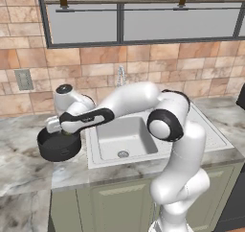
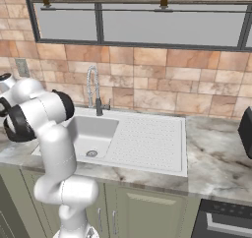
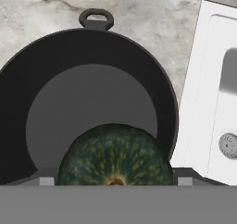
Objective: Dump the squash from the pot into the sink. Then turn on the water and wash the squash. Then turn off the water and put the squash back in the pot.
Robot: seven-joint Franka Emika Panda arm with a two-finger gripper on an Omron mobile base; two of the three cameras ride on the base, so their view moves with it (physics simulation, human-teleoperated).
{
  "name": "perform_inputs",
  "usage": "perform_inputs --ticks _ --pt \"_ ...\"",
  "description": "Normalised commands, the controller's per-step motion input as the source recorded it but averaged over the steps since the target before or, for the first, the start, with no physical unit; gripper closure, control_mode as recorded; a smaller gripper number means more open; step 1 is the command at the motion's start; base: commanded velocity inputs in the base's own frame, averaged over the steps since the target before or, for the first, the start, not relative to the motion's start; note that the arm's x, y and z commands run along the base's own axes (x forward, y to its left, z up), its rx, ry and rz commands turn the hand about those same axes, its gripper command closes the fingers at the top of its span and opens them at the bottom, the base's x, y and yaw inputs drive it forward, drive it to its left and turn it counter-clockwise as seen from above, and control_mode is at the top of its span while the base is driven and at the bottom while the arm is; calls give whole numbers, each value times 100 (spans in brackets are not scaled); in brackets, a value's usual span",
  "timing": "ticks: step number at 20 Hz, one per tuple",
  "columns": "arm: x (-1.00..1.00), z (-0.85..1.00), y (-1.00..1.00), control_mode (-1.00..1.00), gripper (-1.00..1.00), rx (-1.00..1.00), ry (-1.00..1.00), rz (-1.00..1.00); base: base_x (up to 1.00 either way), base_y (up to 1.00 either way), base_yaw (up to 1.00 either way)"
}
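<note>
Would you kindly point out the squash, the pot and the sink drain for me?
squash (image 3: 115, 156), hand view, middle of its green top.
pot (image 3: 92, 42), hand view, dark inner wall near the loop handle.
drain (image 1: 123, 154), left base view, centre of the round metal drain.

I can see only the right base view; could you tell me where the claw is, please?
Observer: The claw hangs over the pot, on the counter left of the sink.
Operator: Is the squash in the pot?
Observer: Yes, the hand view shows the squash on the pot's floor, right under the claw.
Operator: Has the claw gripped it?
Observer: No, the claw is open, with one fingertip on either side of the squash.
</note>
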Motion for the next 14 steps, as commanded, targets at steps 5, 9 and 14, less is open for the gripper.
perform_inputs --ticks 5,9,14 --pt "1 -21 13 -100 100 0 1 0 0 0 0" --pt "2 -20 15 -100 100 0 3 0 0 0 0" --pt "9 -17 11 -100 100 0 6 0 0 0 0"
